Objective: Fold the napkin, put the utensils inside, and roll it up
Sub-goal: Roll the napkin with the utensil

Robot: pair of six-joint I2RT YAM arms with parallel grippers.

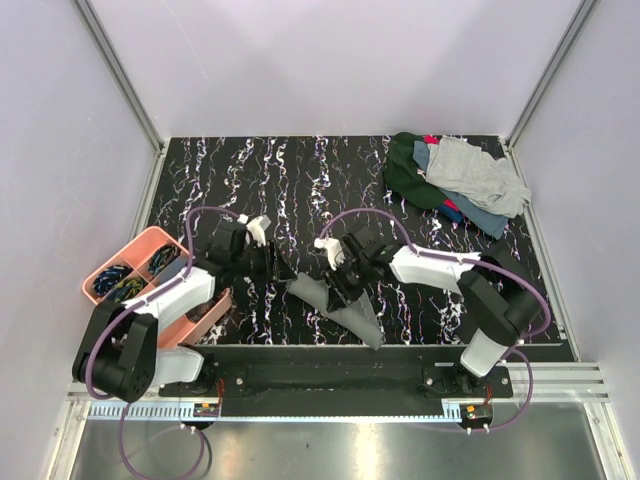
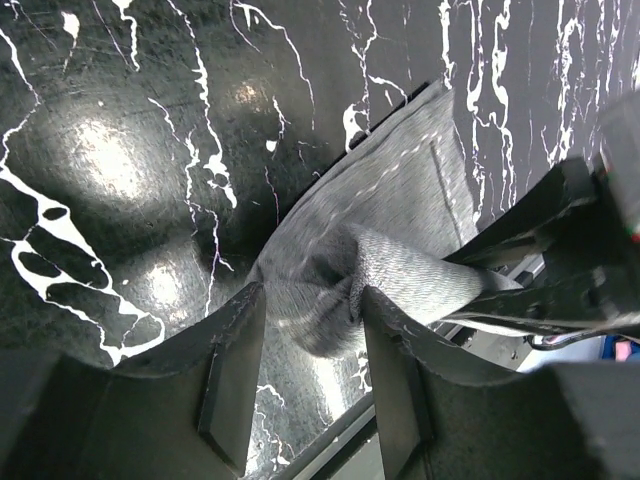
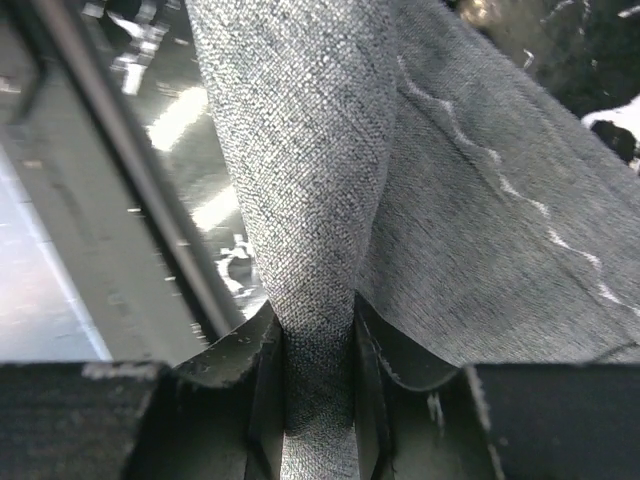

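Only right jaws clamped on the napkin [image 1: 335, 300] – left gripper [image 2: 305, 375] part open at a bunched corner, right gripper [image 3: 318, 400] pinching a narrow fold. Cloth lies crumpled on the counter [image 1: 250, 180] btwn the arms, near the front edge. Prob soft, light, floppy – best gripped at corners/hem.

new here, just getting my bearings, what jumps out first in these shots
The right arm pinches the grey napkin near the table's front edge, the left gripper still part open by it and the right gripper shut on a bunched fold. A colourful cloth heap sits at the far right corner, and a pink tray at the left edge.
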